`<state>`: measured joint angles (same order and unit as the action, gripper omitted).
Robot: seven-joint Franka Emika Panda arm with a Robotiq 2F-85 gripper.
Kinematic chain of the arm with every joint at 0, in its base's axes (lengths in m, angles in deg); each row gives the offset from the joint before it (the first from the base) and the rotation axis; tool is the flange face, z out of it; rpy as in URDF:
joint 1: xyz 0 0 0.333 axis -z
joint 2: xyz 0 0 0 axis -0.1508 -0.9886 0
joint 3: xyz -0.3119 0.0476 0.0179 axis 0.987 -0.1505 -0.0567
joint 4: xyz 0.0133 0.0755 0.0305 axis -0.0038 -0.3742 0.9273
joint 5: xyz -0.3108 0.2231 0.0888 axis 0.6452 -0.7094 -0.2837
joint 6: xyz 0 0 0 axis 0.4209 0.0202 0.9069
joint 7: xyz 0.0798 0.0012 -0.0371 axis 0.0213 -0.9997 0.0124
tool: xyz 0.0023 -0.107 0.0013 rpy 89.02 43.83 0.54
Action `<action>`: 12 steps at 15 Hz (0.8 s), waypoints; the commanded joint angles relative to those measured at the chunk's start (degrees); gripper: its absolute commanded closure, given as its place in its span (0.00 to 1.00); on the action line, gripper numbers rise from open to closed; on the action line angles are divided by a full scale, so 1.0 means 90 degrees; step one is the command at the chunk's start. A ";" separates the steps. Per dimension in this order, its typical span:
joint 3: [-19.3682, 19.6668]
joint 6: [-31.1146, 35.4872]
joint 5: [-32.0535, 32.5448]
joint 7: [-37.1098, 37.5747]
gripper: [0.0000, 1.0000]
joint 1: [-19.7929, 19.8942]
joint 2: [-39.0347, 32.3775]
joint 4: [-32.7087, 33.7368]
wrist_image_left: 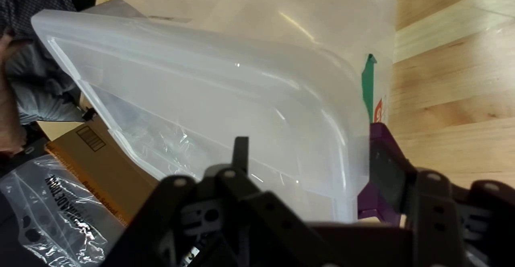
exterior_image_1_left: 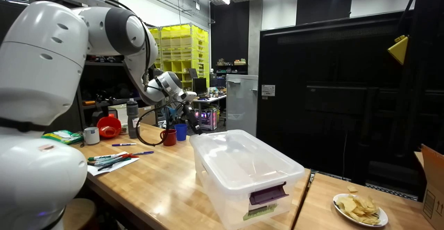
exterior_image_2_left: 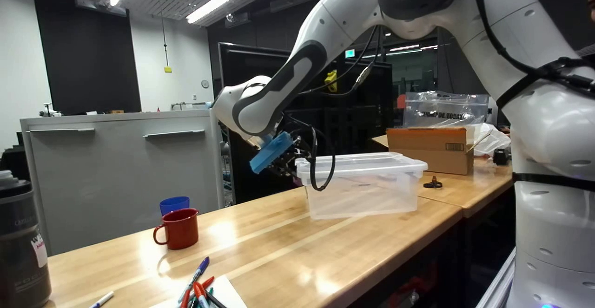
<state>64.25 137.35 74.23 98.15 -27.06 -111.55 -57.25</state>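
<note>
At one end of the bin (exterior_image_1_left: 218,188), which the counter (exterior_image_1_left: 156,178) supports, the claw (wrist_image_left: 309,150) stands wide, holding nothing, seemingly spread to straddle the lid (wrist_image_left: 225,98) near a purple latch (wrist_image_left: 377,202).

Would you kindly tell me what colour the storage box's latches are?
Purple; one latch shows best in an exterior view.

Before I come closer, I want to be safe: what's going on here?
A robot arm has its claw at one end of a clear bin, whose lid is on. Its fingers stand apart: in the wrist view one overlaps the lid, the other a purple latch. I can't tell whether they touch either. A red mug and a blue cup stand nearby.
</note>
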 commanded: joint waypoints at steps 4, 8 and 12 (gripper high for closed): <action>-0.0027 -0.0099 0.0050 0.0001 0.79 0.0020 -0.0013 -0.0014; -0.0026 -0.0151 0.0093 0.0007 0.82 0.0020 0.0001 0.0014; -0.0033 -0.0187 0.0143 0.0063 0.84 -0.0001 0.0134 -0.0023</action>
<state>64.25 136.72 74.94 98.02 -27.06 -111.89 -56.87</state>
